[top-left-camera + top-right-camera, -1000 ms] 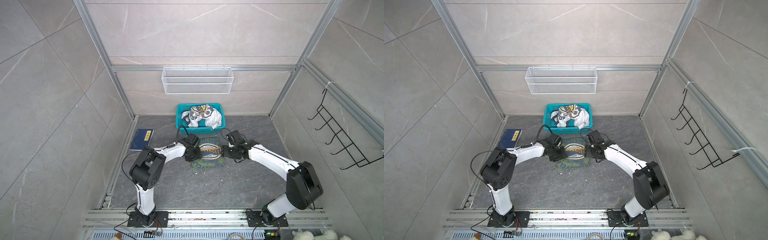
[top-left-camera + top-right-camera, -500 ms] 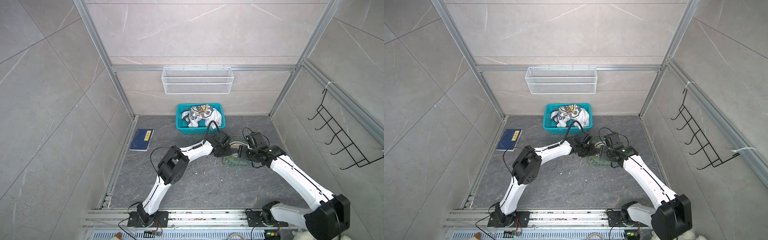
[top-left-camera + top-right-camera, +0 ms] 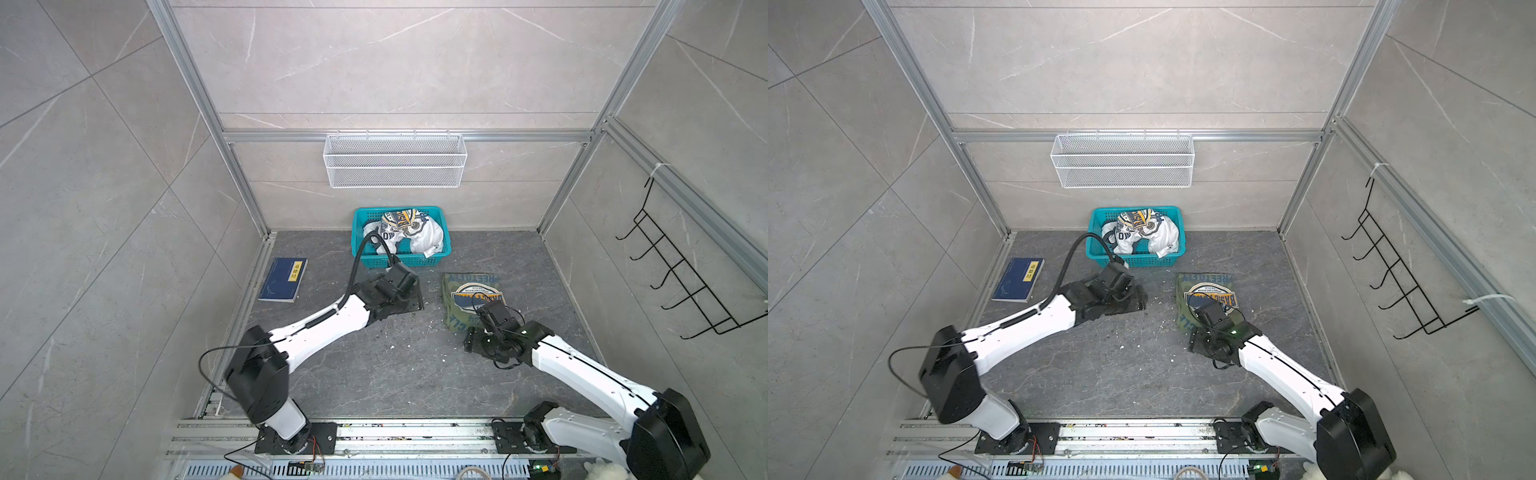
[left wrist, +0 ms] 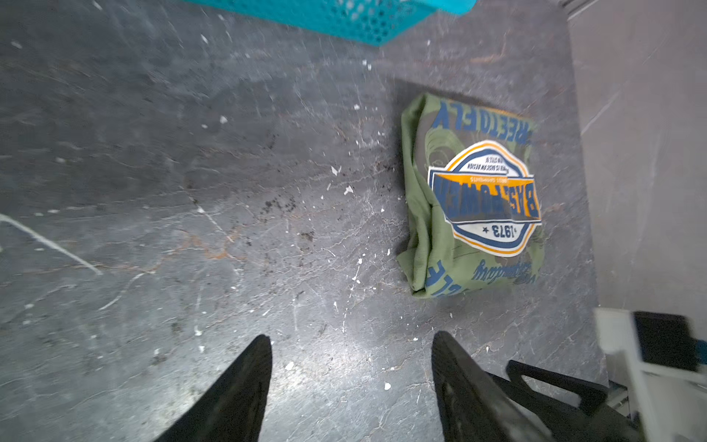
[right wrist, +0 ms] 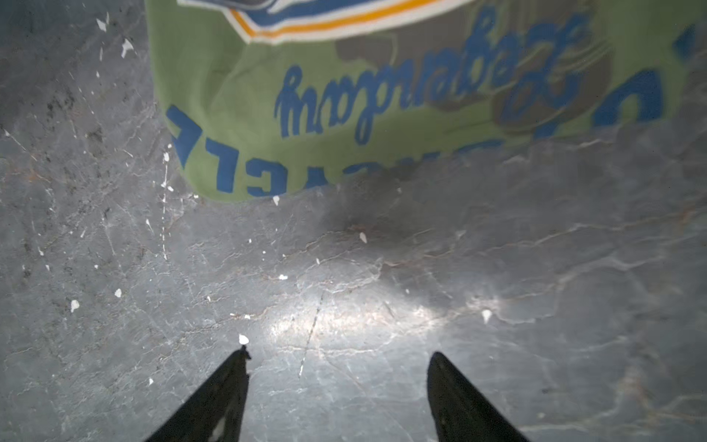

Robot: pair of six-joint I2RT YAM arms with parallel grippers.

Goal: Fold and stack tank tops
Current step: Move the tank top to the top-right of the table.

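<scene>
- Olive green tank top: folded into a compact rectangle, flat on the counter, badge print facing up; just in front of the teal basket, off its front right corner, close but not touching.
- In the left wrist view, that tank top with "1973" legible in the badge, one long edge bunched into soft creases, and the basket wall beyond it.
- White tank top: crumpled and unfolded inside the basket, badge print partly showing.
- Right claw: spread wide, nothing between the fingers, over bare counter just short of the olive top's edge farthest from the basket.
- Left claw: also spread and empty, above bare counter just in front of the basket's front wall, about its middle, apart from the olive top.
- Blue book: closed, flat on the counter, well off to the basket's left.
- White wire shelf: on the back wall, directly above the basket.
- Black hook rack: on the side wall, far to the basket's right.
- White flecks: scattered over the counter in front of the basket.
</scene>
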